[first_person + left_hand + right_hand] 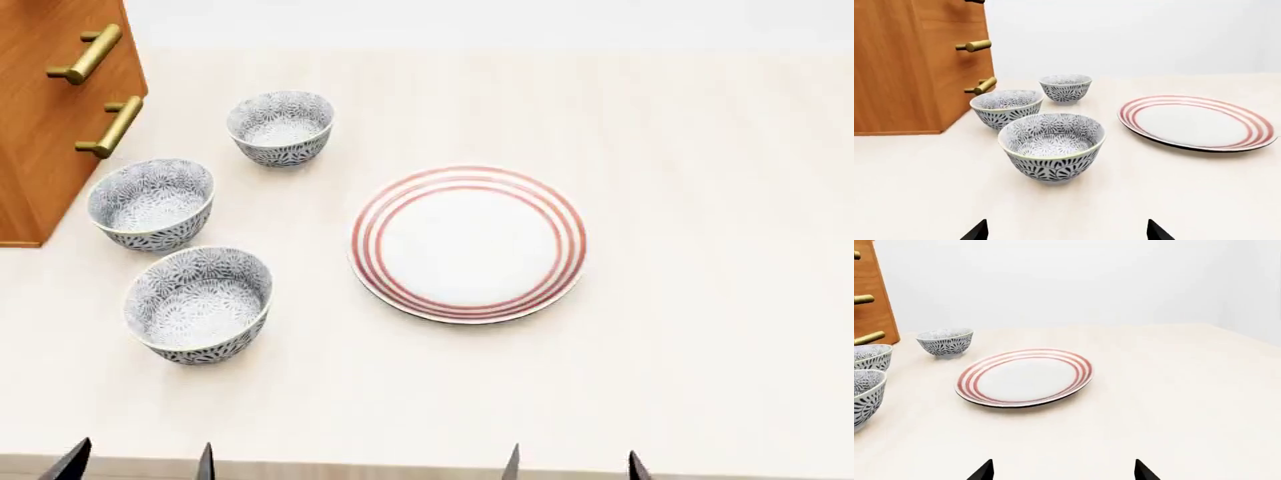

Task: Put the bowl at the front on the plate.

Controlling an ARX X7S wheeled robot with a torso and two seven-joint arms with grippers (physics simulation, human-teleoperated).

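The bowl (199,304) is standing upright on the table (694,150), nearest the robot of three look-alike bowls. It is lying ahead of the left gripper (138,462), well apart from both fingertips; in the left wrist view the bowl (1051,145) is sitting centred between and beyond the two dark fingertips (976,231). Nothing is touching it. The left gripper is showing spread fingers with nothing between them.

The right gripper (574,464) is likewise showing its fingers spread apart and gripping nothing; in the right wrist view the gripper (1063,470) is pointing toward the plate (1024,377), which is lying ahead of it and apart from it.

The plate (469,243) is resting flat on the table to the right of the bowls, near but not touching the bowl. Nothing is lying on it.

Count of items:
- Bowls: three. The middle bowl (151,203) is standing just behind the front one; the far bowl (280,126) is standing farther back and to the right. None are touching each other.
- Plates: one.
- Wooden cabinet (47,120): one, at the far left, carrying two brass handles (110,126) visible in the head view.
- Grippers: two, only their fingertips showing.
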